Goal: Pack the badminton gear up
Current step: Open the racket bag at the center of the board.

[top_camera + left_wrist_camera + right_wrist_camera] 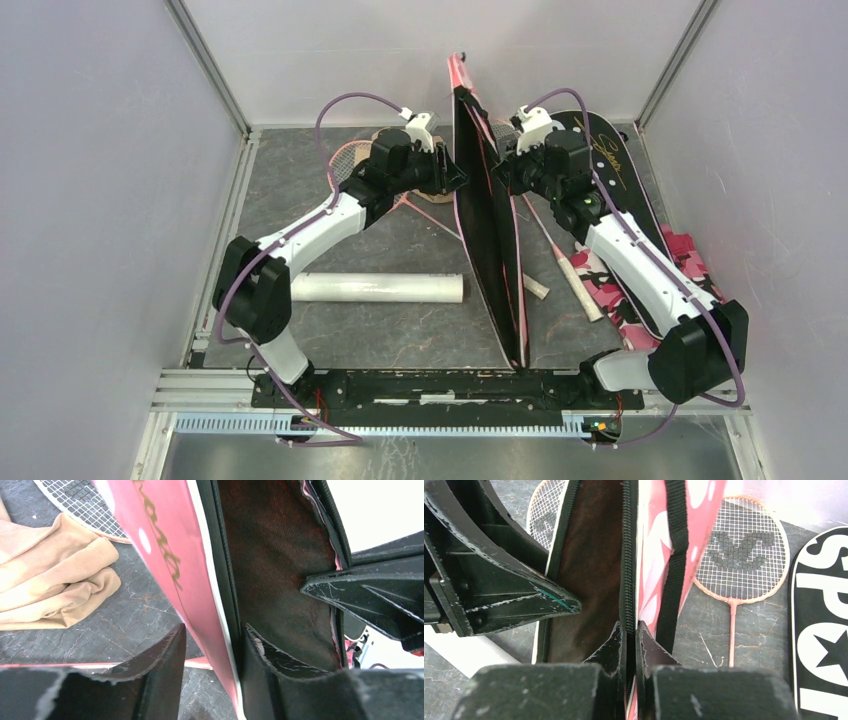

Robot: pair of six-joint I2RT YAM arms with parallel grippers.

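The pink-and-black zippered racket-shaped fabric cover (pixel 488 240) stands on edge just right of the long white tube (pixel 378 288), its long axis running near-to-far. The right pincer (pixel 503 172) clenches its zipper rim. The left pincer (pixel 458 178) straddles one flap, released.

Through my left wrist camera I saw a tan cloth (pixel 50 575) lying crumpled in loose folds on the dark, marble-veined table (pixel 135 620) — bunched, not spread flat. From above, a pink camouflage cloth (pixel 688 258) lay towards my right side of that table, blotched pink, white and dark, and partly hidden. Plain pale walls (pixel 90 180) closed the space on three sides — bare aluminium posts (pixel 212 70) stood in the far corners, and a ribbed metal rail (pixel 400 424) ran along the near edge.
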